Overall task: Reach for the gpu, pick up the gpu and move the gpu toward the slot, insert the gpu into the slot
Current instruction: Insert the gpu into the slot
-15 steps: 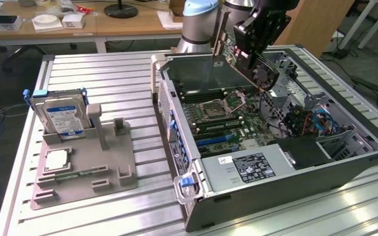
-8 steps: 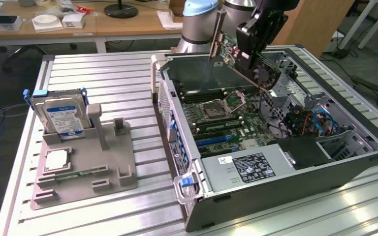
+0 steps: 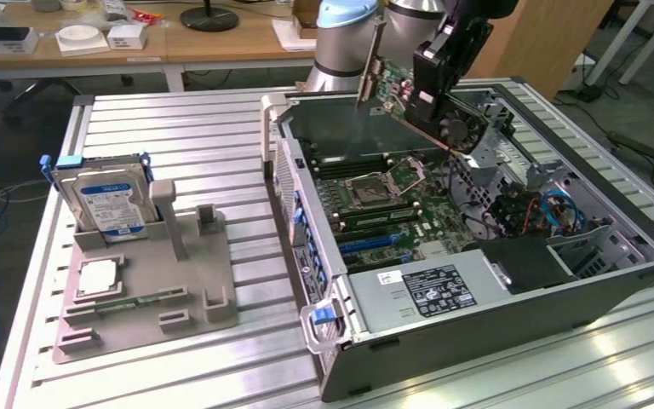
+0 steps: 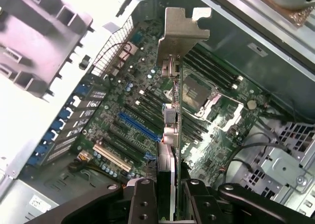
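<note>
Your gripper [image 4: 168, 197] clamps the graphics card [image 4: 173, 111] on edge over the open case [image 3: 475, 328]. Edge-down hold, presumably so its connector can meet the blue slot [image 4: 139, 127].

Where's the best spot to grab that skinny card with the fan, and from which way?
Pinch the gpu by its upper edge from above, one finger on each flat face. It is thin and flat, and that leaves its lower edge free above the motherboard. The gripper holds it just so.
</note>
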Tool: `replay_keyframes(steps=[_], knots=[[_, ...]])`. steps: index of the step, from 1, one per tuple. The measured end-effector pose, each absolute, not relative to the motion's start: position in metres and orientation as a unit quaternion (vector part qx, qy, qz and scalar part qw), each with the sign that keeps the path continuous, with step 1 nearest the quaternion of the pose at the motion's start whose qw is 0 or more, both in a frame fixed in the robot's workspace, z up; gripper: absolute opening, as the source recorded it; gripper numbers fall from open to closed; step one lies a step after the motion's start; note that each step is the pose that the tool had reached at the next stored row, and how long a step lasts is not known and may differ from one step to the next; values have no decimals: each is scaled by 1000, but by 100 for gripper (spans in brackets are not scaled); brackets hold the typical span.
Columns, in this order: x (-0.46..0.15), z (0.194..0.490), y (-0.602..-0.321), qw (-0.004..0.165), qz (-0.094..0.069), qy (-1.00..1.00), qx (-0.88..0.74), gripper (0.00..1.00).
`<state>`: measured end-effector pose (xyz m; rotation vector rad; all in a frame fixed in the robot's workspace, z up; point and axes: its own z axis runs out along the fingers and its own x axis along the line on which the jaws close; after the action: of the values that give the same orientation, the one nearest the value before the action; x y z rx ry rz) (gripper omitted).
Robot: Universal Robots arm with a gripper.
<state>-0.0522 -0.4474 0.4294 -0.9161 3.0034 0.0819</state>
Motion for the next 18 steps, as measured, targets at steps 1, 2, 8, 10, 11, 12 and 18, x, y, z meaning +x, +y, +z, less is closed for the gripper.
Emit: replay_keyframes(steps=[1, 2, 8, 10, 11, 12, 18], knots=[[-52, 429, -447, 0, 26, 954, -298, 27], [-52, 429, -447, 0, 26, 952, -304, 27], [-52, 429, -448, -1, 26, 940, -341, 27], [-53, 429, -448, -1, 26, 936, -352, 27], [-53, 429, -448, -2, 26, 933, -358, 27], [-53, 429, -448, -2, 26, 931, -364, 27], [-53, 429, -448, -3, 26, 918, -397, 27]])
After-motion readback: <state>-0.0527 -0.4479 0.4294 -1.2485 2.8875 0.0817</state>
